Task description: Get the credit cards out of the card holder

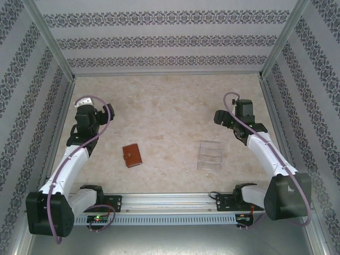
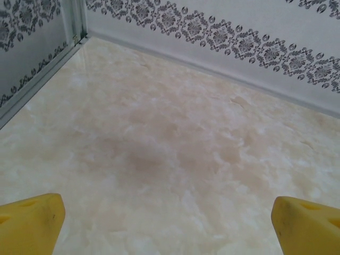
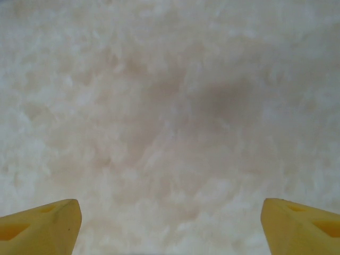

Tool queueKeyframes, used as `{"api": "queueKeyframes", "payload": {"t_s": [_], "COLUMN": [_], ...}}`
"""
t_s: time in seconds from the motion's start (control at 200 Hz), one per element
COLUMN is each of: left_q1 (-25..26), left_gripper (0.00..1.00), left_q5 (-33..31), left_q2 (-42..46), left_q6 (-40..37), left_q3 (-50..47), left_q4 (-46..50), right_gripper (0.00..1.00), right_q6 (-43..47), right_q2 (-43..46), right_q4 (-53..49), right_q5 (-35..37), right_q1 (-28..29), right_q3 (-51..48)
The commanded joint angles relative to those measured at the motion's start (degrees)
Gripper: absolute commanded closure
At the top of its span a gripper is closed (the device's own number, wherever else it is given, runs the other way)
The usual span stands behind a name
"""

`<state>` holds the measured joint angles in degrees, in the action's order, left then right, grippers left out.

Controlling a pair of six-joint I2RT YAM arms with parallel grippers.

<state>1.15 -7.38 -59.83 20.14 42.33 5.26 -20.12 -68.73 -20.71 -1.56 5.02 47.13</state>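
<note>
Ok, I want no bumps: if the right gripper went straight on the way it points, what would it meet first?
The right gripper would most likely meet the bare table first; nothing lies between its spread fingers, though the depth is unclear.

Top camera looked down from behind on the whole surface [image 1: 170, 106]; both wrist cameras sat close above it, left one facing the wall [image 2: 223, 21].

One wallet [image 1: 131, 155], one clear tray [image 1: 209, 155], one table [image 1: 170, 111]. Two arms: left arm [image 1: 66, 166], right arm [image 1: 267, 150]. Two grippers: left gripper [image 2: 169, 226], right gripper [image 3: 170, 226].
</note>
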Motion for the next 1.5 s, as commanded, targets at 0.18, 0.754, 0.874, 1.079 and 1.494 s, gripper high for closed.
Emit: {"api": "queueKeyframes", "payload": {"t_s": [0.18,0.754,0.874,1.079,1.494], "left_q1": [0.5,0.1,0.1,0.0,-0.1], "left_gripper": [0.00,0.00,0.00,0.00,0.00], "left_q5": [7.5,8.0,9.0,8.6,8.9], "left_q2": [-2.3,-2.2,-2.5,-2.5,-2.5], "left_q6": [-0.5,-9.8,-9.8,-10.1,-9.8], "left_q3": [15.2,16.0,16.1,15.7,15.6], "left_q4": [29.7,32.3,32.2,32.2,32.2], "right_gripper": [0.34,0.72,0.74,0.77,0.84], "right_q6": [-4.1,-5.4,-5.9,-5.8,-5.4], "right_q2": [3.3,-0.3,-0.6,-2.8,-3.9], "right_q4": [-23.3,-20.1,-19.7,-18.8,-17.8], "right_q5": [-3.8,-7.2,-5.3,-5.1,-4.9], "right_q1": [0.8,2.2,2.7,2.8,3.0], "right_q3": [1.3,-4.9,-5.3,-5.4,-5.7]}}
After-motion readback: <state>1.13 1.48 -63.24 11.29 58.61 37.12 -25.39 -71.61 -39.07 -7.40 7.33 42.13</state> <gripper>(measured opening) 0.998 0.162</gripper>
